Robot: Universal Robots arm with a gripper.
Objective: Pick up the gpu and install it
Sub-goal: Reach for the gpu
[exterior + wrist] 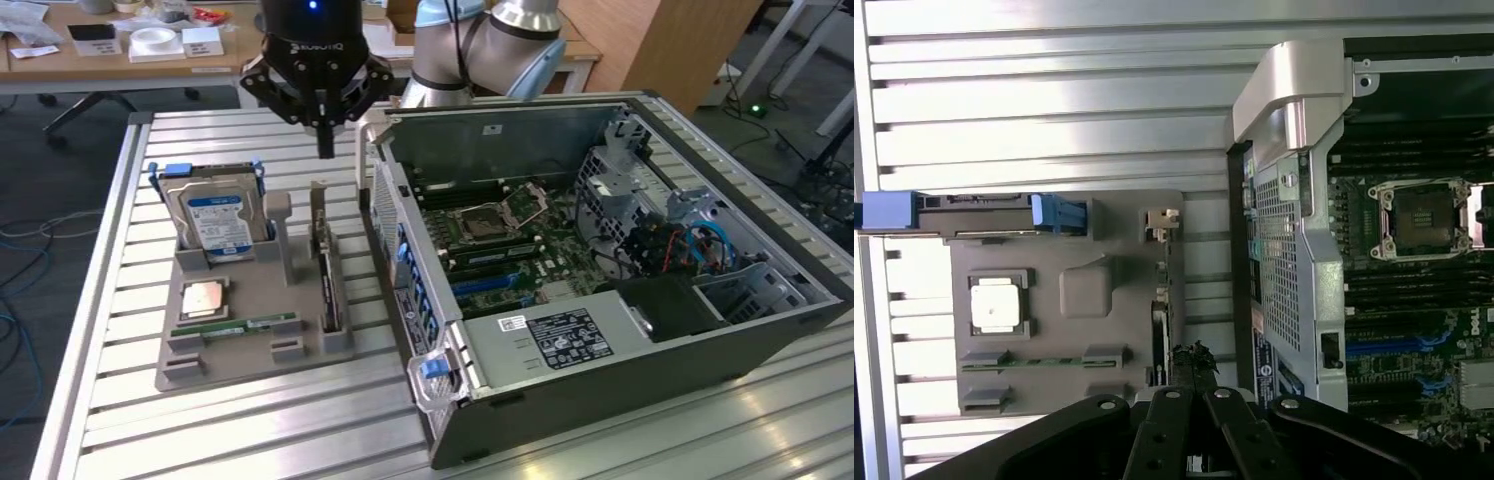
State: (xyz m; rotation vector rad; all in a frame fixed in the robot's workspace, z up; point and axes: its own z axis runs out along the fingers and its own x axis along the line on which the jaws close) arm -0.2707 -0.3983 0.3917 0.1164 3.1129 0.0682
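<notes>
Exterior view: thin dark gpu (327, 272) stands on edge in tray (247, 350); closed, empty pincer (324, 150) above; drive (220, 218) beside, open case (601, 330) near.

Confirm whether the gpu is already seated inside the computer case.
No, the gpu stands on edge in the grey holder beside the case, below the shut gripper.

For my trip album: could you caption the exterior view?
Shut tool hovers above the gpu standing in a gray holder, beside an open PC case.
</notes>
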